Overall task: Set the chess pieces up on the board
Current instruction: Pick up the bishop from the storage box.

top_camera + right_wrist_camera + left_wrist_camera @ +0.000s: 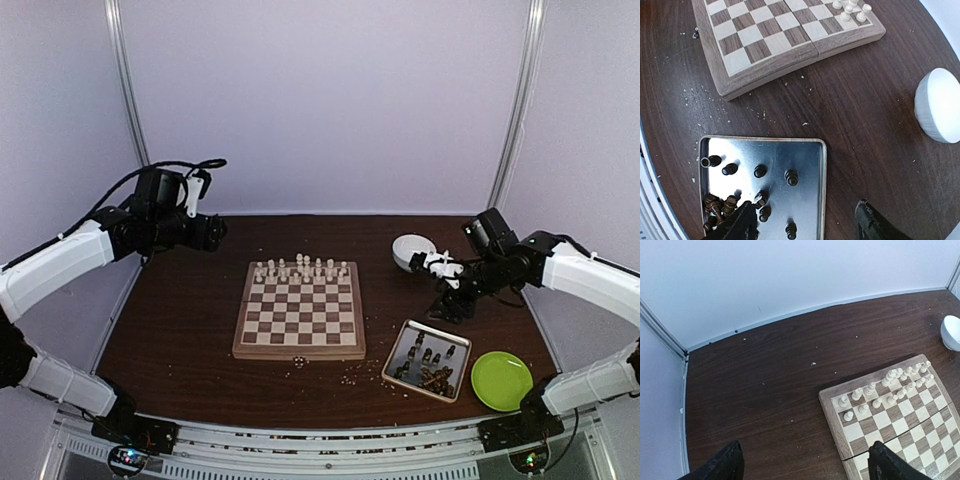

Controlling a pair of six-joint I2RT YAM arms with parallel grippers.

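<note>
While both arms hang above the dark brown wooden table (170,330), neither one holds anything. Up over the far-left part of the table is the left gripper (217,233), well apart from the square wooden chessboard with cream and brown checks (300,327). In the left wrist view its two black fingers (720,465) are spread wide, with only table and a board corner (840,440) between them.

Over by the shiny rectangular metal tray (415,330), just above its far edge, is the right gripper (452,308). The right wrist view shows its fingers (875,222) spread wide over the tray (765,141), touching no piece.

The board sits mid-table, clasp side toward the front of the table. The cream-coloured chessmen (300,268) stand upright in the two far rows (885,387), and a few show at the top of the right wrist view (850,10). The dark brown chessmen (432,372) are in the tray, right of the board: some upright and spaced out (760,171), one lying on its side, the rest heaped in the near corner.

A round white bowl (412,250) sits beyond the tray and a lime-green round plate (501,381) just right of it. Pale crumbs (352,376) are scattered between board and tray.
</note>
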